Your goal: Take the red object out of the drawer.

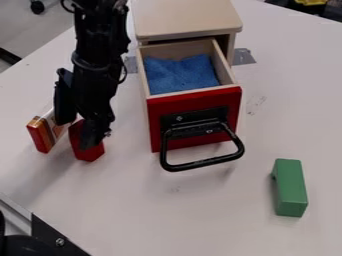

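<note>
1. Landmark: the drawer [222,65]. Left and right are as the camera sees them.
2. Nearest corner, well apart from the drawer, front left: a black bracket [57,239] beside a pale metal strip [13,212], at the edge of the white surface [160,220].
3. Front right of the drawer, apart from it: a green block [290,187], lying with its long side running near to far.
4. At the drawer's near side: a black bar handle [200,164], projecting forward from a black mounting plate [194,117] on the red front panel [234,107].
5. Left of the drawer's front panel, outside the drawer: the red block [89,154]. The tool partly covers it; whether it bears on the surface cannot be determined.
6. Left of the drawer, at the red block: the tool [95,136], pointing downward below the black arm [100,55]. It is apart, not clamped on the block.
7. Farther left of the drawer, beyond the red block: a striped block [40,135], red, orange and brown, tilted in outline.
8. Inside the drawer, which is pulled open: a blue cloth [177,72], spread over the bottom.
9. Behind the drawer: the pale wooden cabinet [187,20], with grey tape [242,56] at either side.
</note>
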{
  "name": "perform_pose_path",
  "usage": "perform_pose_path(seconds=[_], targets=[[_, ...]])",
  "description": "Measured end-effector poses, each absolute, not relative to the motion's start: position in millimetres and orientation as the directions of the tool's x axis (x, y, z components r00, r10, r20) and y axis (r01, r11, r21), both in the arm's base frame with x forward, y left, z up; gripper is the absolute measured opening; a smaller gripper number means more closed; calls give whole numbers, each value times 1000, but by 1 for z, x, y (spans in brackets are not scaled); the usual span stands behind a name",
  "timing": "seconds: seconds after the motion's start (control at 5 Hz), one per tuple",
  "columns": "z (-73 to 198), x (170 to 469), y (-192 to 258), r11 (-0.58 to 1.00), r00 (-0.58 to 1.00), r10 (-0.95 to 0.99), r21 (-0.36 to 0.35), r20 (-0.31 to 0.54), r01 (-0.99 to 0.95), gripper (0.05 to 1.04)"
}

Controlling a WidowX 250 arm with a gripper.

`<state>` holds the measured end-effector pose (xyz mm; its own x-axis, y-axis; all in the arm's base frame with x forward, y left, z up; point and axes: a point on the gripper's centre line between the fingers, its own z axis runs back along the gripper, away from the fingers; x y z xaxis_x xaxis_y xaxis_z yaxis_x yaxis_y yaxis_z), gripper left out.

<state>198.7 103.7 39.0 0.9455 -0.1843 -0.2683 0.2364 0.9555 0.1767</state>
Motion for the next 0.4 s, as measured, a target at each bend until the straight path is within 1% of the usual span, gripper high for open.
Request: perform_pose_path(seconds=[0.2, 0.4], targets=[[64, 202, 95, 961, 953, -205, 139, -222, 239, 1001], [113, 206, 86, 968, 967, -223, 91, -123, 235, 1001]])
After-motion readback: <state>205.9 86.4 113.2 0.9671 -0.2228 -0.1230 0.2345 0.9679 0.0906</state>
